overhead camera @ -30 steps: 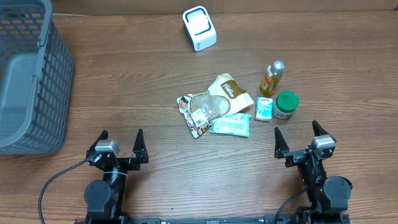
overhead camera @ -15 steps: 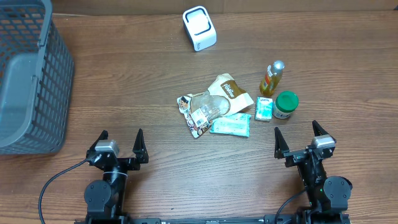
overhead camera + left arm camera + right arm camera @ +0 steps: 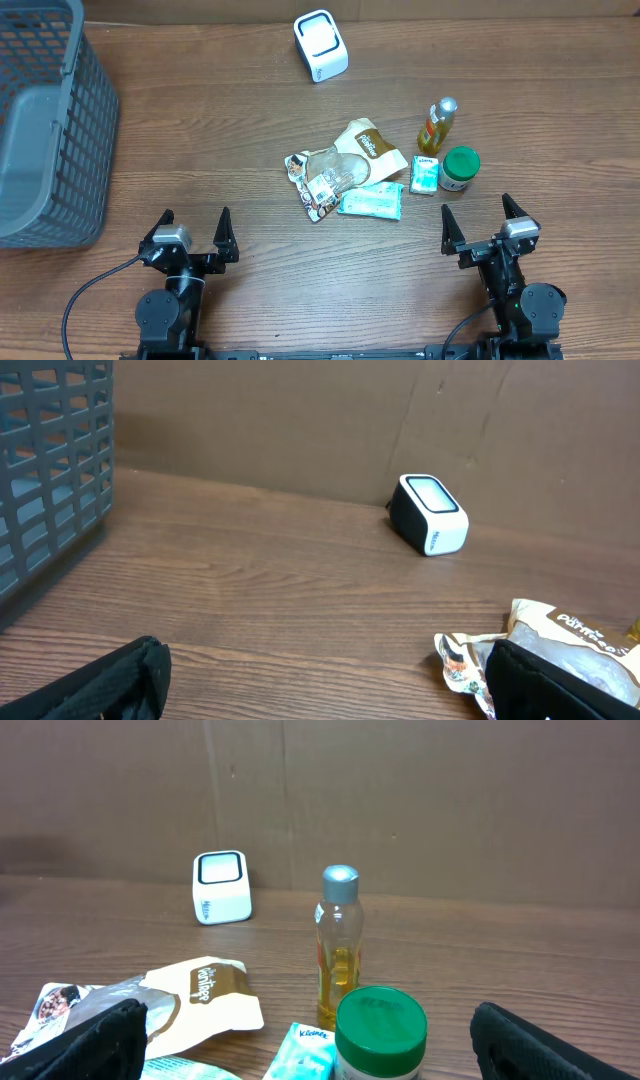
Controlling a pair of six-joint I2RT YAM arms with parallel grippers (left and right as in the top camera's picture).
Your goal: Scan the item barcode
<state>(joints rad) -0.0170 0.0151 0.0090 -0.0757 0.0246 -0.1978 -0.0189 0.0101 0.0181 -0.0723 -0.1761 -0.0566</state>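
Beyond the packets [image 3: 345,180], white scanner [image 3: 320,45], left tool [image 3: 194,216], right tool [image 3: 476,206] spread wide

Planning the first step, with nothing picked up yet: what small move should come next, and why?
Probably reach the right gripper forward toward the green-lidded jar: that gripper is open and empty, the jar stands nearest it, and nothing is at the scanner yet.

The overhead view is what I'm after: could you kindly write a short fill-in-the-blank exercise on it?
The jar beside the bottle has a ____ lid.
The basket stands on the robot's ____ side.
The left pincer and the right pincer both stand ____.
Missing words: green; left; open.
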